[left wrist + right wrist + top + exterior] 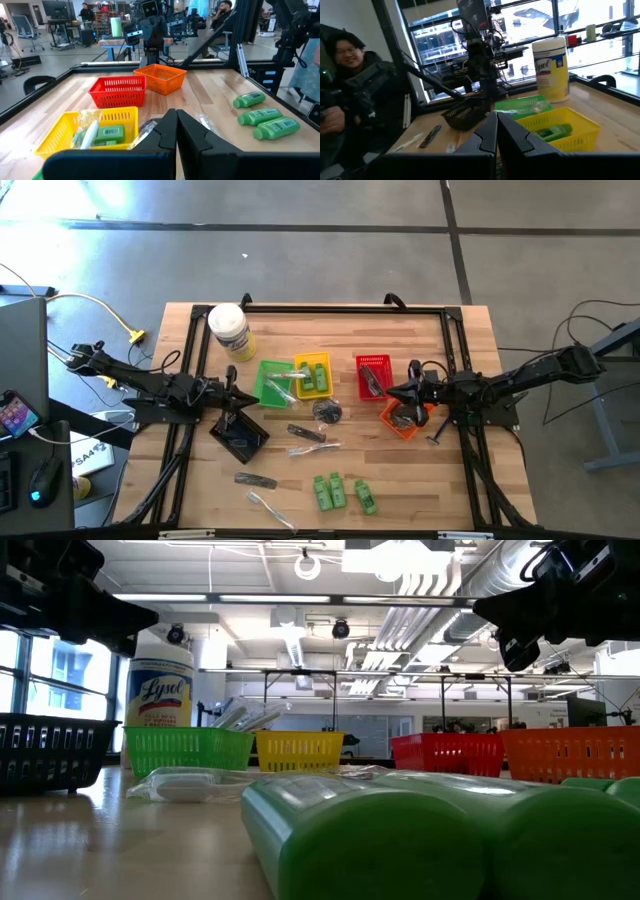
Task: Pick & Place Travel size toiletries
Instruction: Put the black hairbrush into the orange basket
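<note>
Note that both grippers, left [232, 380] and right [392, 392], hover mid-frame with fingers pressed together, holding nothing. Three green bottles [341, 493] lie at lower centre on the counter [420, 480].

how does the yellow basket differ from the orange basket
The yellow basket sits mid-table beside the green basket; the orange basket sits on the right side, under the right gripper. The yellow one holds two green bottles; the orange one's contents can't be made out. Both are small plastic mesh baskets.
</note>
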You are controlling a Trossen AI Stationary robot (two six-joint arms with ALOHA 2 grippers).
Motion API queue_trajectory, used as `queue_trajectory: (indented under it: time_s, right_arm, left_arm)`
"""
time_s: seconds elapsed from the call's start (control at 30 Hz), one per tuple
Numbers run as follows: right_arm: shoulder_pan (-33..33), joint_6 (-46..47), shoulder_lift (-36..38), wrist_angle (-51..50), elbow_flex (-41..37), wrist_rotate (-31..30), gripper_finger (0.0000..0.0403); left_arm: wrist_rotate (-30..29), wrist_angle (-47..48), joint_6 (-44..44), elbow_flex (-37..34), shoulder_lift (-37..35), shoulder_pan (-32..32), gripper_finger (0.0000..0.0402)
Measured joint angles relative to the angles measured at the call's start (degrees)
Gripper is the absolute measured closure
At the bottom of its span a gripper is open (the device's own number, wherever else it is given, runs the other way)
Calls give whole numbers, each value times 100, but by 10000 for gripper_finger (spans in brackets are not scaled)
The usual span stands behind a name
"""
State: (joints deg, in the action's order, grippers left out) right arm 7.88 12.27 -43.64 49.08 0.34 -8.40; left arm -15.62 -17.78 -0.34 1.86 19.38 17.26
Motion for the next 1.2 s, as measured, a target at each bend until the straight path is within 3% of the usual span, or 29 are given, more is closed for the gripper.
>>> queue_trajectory:
  time_s: [0.27, 0.53, 0.73, 0.9, 1.07, 1.2]
  right_arm:
    - [-2, -193, 0, 83, 2, -258, 401]
    - [0, -341, -93, 87, 2, 224, 401]
    - [-7, -354, -148, 87, 2, -73, 401]
    - [0, -183, -168, 83, 2, 143, 401]
    - [0, 127, -168, 89, 2, 72, 401]
    - [20, 153, -168, 147, 2, -368, 401]
  left_arm:
    - [-32, 31, 57, 0, 0, 0, 402]
    - [-355, -94, -325, 0, -1, 0, 402]
    - [-361, -238, -580, -1, -2, 0, 402]
    - [-361, -298, -727, -1, 0, 0, 402]
    - [-631, -397, -775, -1, -2, 0, 402]
    - [-778, -370, -937, -1, -2, 0, 402]
